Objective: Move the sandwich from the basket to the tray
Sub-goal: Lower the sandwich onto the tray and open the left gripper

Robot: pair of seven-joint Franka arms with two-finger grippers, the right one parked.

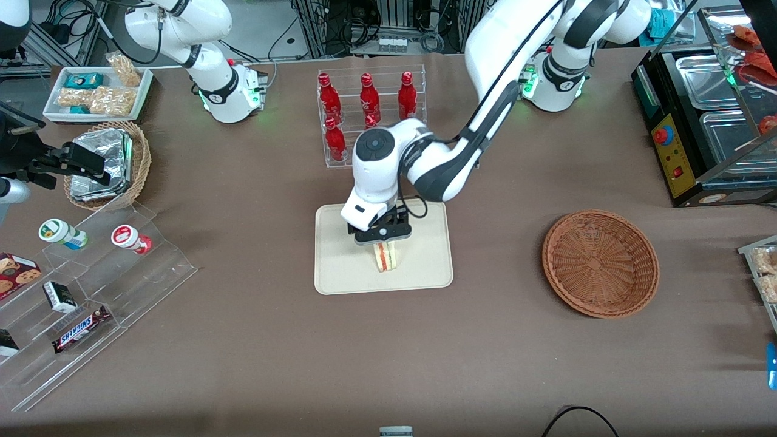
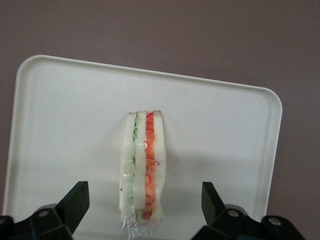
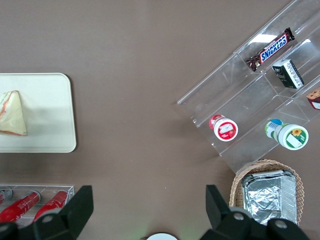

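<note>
A brown chocolate bar wrapper (image 1: 81, 328) on the clear acrylic stepped display stand (image 1: 91, 291) reads "SNICKERS"; other labels are unreadable.

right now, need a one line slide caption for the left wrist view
Open gripper poised above the sandwich, which stands on its edge on the cream tray.

The sandwich (image 1: 385, 257) lies on the tray (image 1: 340, 267), directly under the hand (image 1: 382, 238).
</note>
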